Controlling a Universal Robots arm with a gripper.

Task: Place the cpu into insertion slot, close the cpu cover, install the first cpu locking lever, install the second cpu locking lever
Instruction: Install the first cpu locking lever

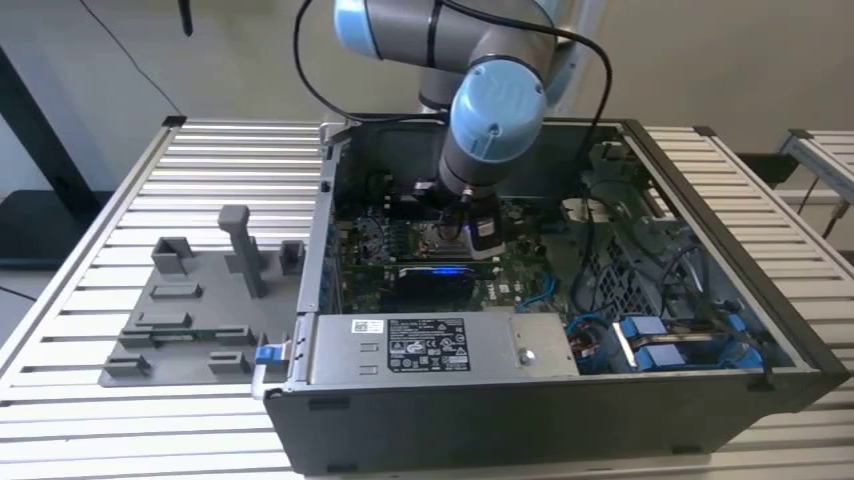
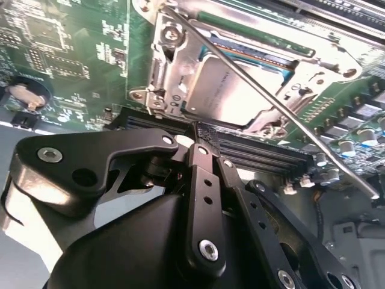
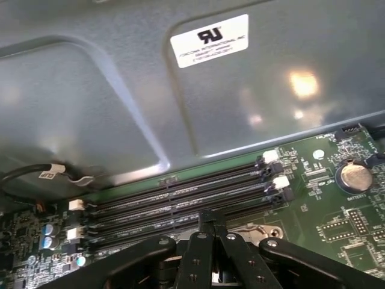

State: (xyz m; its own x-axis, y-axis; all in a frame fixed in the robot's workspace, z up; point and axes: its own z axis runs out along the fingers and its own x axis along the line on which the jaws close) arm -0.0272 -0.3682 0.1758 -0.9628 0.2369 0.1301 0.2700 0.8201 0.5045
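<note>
In the second wrist view the grey cpu [image 2: 225, 96] lies flat in the insertion slot [image 2: 159, 72], a silver-rimmed socket on the green board. The metal cover [image 2: 313, 69] frames its edges. One thin locking lever [image 2: 283, 114] runs slantwise across the socket, its free end out over the board. My black gripper [image 2: 195, 133] is shut with nothing between its fingertips, just off the socket's edge by the memory slots. The first wrist view has the gripper [image 3: 207, 218] shut, in front of the memory slots. In the exterior view the gripper [image 1: 467, 228] reaches down into the open computer case.
The gripper's fingertips are over the memory slots beside the socket. Long memory slots [image 3: 180, 192] and a coin battery [image 3: 353, 177] sit on the board below the grey case wall [image 3: 180, 90]. Power supply [image 1: 427, 345] and blue cables [image 1: 667, 340] fill the case front; a grey fixture [image 1: 200, 300] lies outside.
</note>
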